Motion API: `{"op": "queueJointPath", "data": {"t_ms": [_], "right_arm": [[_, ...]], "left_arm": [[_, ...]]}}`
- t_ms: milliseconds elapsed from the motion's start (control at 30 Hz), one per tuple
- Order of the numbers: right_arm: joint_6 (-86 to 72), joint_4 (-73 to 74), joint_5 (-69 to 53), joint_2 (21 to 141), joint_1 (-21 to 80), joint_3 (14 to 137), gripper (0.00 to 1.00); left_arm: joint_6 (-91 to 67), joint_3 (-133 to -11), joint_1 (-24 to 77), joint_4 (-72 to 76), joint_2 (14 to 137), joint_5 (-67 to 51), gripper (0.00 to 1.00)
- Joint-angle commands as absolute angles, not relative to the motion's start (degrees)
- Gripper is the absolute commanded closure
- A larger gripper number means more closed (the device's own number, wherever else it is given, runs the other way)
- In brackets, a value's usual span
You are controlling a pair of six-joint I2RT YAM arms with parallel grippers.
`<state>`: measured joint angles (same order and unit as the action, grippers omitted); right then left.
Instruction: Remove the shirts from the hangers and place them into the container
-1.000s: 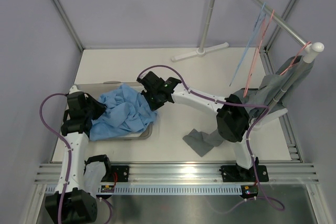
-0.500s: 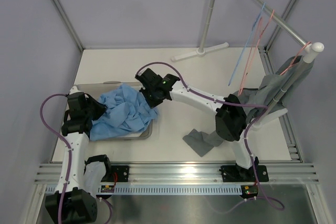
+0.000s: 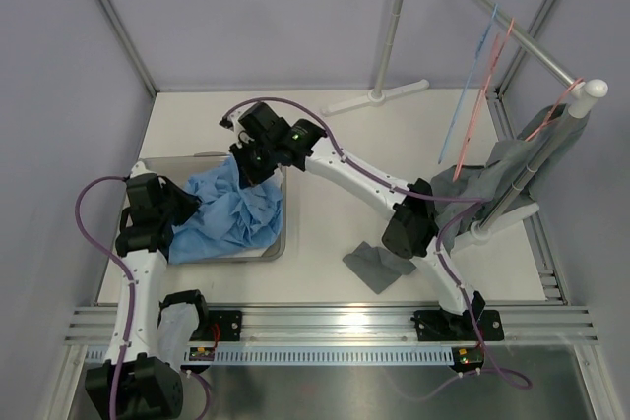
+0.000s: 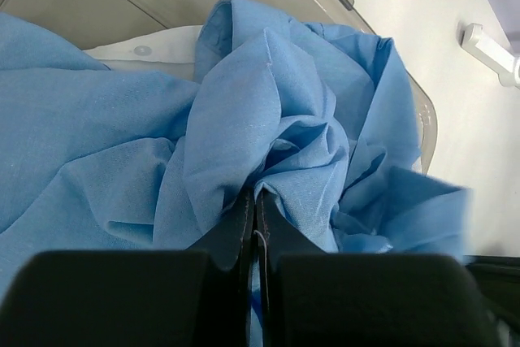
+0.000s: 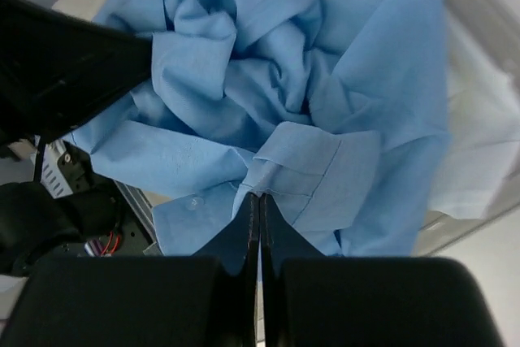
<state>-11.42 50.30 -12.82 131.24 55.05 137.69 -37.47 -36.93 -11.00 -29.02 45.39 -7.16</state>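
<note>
Lilac walls (image 3: 256, 17), white tabletop (image 3: 320, 228)

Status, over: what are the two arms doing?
Left gripper, right gripper: both shut on light blue shirt. Shirt bunched in container, over white shirt. Grey shirt hangs at rack. Nothing blocking.

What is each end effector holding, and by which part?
Both grip the light blue shirt: the left end effector pinches a crumpled fold, the right end effector a stitched edge.
</note>
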Motion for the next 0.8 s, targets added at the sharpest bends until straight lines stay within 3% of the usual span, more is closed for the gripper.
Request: {"op": "queueJointPath", "data": {"t_ms": [0, 300, 367, 500, 533, 600, 633, 667, 767], "right_arm": [[-15.1, 44.8, -24.1, 135.1, 55.6, 130.4, 1.00], [-16.7, 44.2, -16.6, 141.0, 58.3, 124.4, 1.00], [-15.8, 44.6, -14.8, 139.1, 58.2, 124.4, 1.00], [-14.5, 48.1, -10.5, 136.1, 58.3, 127.6, 0.64], [-14.2, 48.9, -9.9, 134.5, 58.2, 128.8, 0.44], [-14.8, 50.5, -7.4, 131.3, 58.2, 129.2, 0.26], [-15.1, 50.6, -6.3, 129.7, 58.2, 128.6, 0.07], [-15.9, 51.0, -3.5, 128.2, 58.3, 127.8, 0.01], [-17.2, 51.0, 2.2, 120.7, 58.4, 123.3, 0.00]], "left_arm": [[-36.0, -37.8, -11.3, -27.9, 43.3, -8.1, 0.98], [-36.3, -41.0, -11.3, -30.9, 36.4, -6.1, 0.49], [-36.2, -43.1, -11.3, -31.8, 35.4, -6.1, 0.45], [-35.1, -46.6, -11.3, -33.8, 34.8, -6.0, 0.35], [-34.5, -47.0, -11.3, -34.2, 34.4, -6.2, 0.32], [-32.5, -48.3, -11.3, -34.5, 32.4, -7.0, 0.29], [-31.6, -48.8, -11.3, -34.5, 31.6, -7.5, 0.26], [-29.7, -50.0, -11.3, -34.6, 31.0, -8.5, 0.26], [-26.6, -52.4, -11.3, -35.4, 30.1, -11.8, 0.25]]}}
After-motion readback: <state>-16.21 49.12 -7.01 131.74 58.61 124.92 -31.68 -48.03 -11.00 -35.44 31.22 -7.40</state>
